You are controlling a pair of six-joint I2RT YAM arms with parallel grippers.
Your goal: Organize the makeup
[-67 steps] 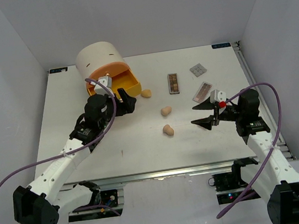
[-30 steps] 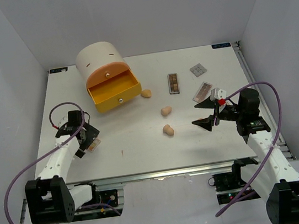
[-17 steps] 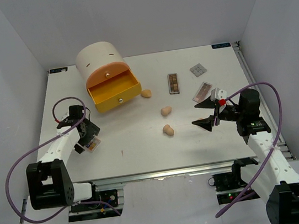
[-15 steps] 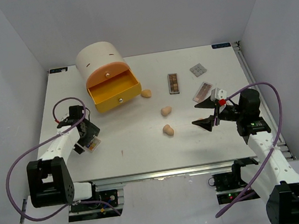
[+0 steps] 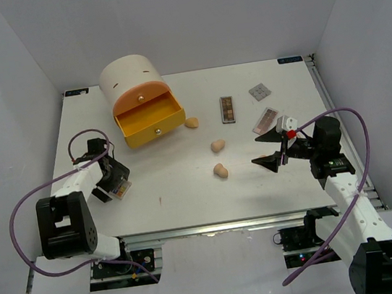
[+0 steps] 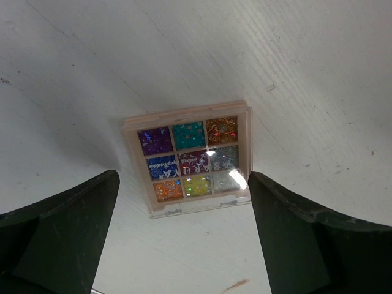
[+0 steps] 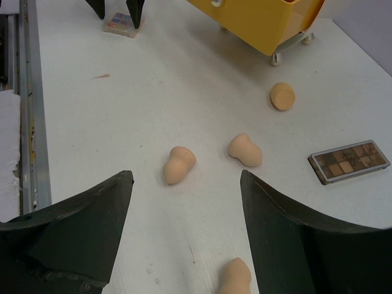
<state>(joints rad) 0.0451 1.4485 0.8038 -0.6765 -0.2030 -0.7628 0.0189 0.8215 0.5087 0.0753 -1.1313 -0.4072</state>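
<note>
1. The small glitter palette (image 6: 190,158) lies flat on the desk (image 5: 189,199) near its left edge, well apart from the open yellow drawer (image 5: 149,117).
2. It looks light, rigid and slick-lidded, so I'd pinch it across two opposite side edges.
3. The left end effector (image 5: 112,181) hangs over it with its jaws fully apart, holding nothing.
4. The right end effector (image 5: 258,149) is also spread and empty, facing the tan sponges (image 7: 179,165).

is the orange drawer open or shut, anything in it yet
Open. The orange drawer is pulled out of the round cream unit, and in the top view its inside looks bare, with nothing in it.
</note>
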